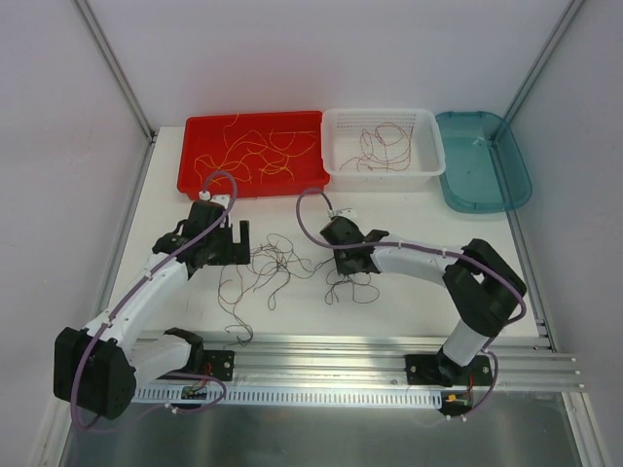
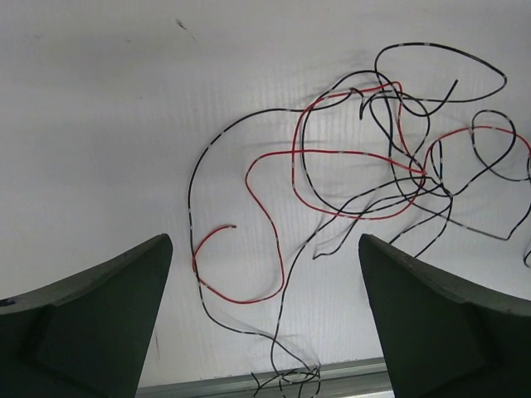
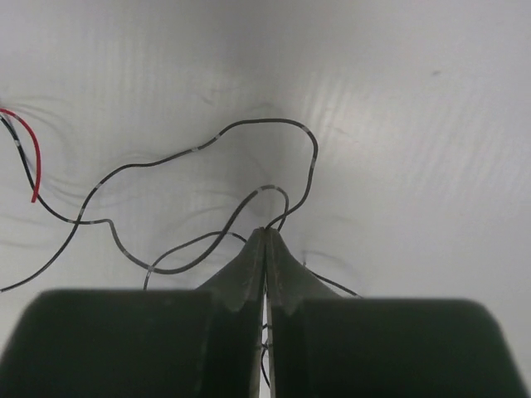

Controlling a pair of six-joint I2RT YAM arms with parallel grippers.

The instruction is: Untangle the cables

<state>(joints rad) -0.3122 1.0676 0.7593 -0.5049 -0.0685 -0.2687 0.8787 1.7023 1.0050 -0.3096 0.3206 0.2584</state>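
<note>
Pressed tight together, the right gripper [image 3: 265,236] fills the bottom of its wrist view. Its tips pinch a thin black strand [image 3: 274,122] that loops away over the white table [image 3: 415,99] (a short red end shows at the left edge). The left gripper [image 2: 265,249] hangs over the table with its fingers spread wide and nothing between them; red and black wires curl on the surface beyond.

From above, the cables [image 1: 282,265] lie as a loose tangle of black and red wires on the table between the two grippers. The left gripper is just beside the tangle's left edge, and the right gripper is down on its right side.

Behind them a red tray [image 1: 253,187] holds yellow-orange strands [image 1: 255,151]. A white basket [image 1: 384,172] next to it holds dark red strands [image 1: 384,146], and a teal tray [image 1: 487,185] stands furthest right.
</note>
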